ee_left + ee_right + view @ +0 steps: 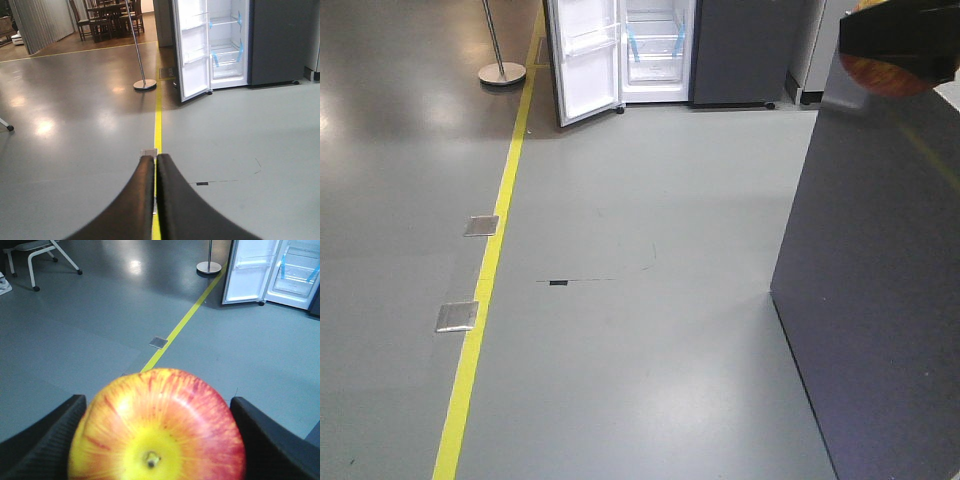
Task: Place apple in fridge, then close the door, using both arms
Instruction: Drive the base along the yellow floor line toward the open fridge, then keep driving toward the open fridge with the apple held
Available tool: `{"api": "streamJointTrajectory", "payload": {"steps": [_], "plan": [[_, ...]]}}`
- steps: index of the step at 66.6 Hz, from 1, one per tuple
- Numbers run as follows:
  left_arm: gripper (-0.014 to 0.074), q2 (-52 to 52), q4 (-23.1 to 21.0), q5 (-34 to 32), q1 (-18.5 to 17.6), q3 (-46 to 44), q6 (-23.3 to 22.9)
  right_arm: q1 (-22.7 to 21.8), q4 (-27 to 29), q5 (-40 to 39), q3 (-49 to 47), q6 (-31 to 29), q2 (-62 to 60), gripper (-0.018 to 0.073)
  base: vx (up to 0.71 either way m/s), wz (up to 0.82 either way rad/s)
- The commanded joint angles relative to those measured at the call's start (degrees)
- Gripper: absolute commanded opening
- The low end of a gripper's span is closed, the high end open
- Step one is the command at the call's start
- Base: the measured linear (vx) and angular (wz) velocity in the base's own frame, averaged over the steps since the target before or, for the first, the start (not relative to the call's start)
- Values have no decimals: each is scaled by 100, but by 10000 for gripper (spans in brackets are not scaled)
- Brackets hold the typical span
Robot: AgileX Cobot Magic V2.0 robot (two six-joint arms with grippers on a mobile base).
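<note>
Carrying stage, fridge not yet reached. Nearest the right claw point(159, 440): its two dark fingers point(45, 440) are clamped on the apple point(160, 405), one on each flank. The fruit is red with yellow streaks, and its stem pit faces the wrist camera. In the front view this claw and its load hang above the dark grey bench point(880, 300). The left claw point(155, 162) carries nothing, and its fingers are pressed together with only a thin seam between them. Beyond both claws lies bare floor point(650, 330). A yellow floor line point(158, 115) runs ahead of the left claw, and a metal floor plate point(158, 342) sits beside that line. Farther on, left of the line, stands a pole stand point(144, 85). Farthest, well apart from both claws and ahead of them, is the fridge point(227, 45). Its door point(192, 50) is swung wide open, and the white interior shows glass shelves point(225, 22) with blue tape.

Judged step: transit with the apple held. The next move calls for the base to close the gap. The right arm must then reach past the door edge to set the apple on a shelf. The empty left claw seems best placed for the door.
</note>
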Motion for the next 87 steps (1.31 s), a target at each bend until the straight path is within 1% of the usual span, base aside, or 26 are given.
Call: {"api": "streamJointTrajectory", "payload": {"steps": [1,87], "plan": [[-8,-95,-15,-367,-16,85,-37,-32,219,-383,-188,-60,-129,186,12,3],[-8,-95,-15,-367,-16,85,-37,-32,219,-383,-188,-60,-129,186,12,4]]}}
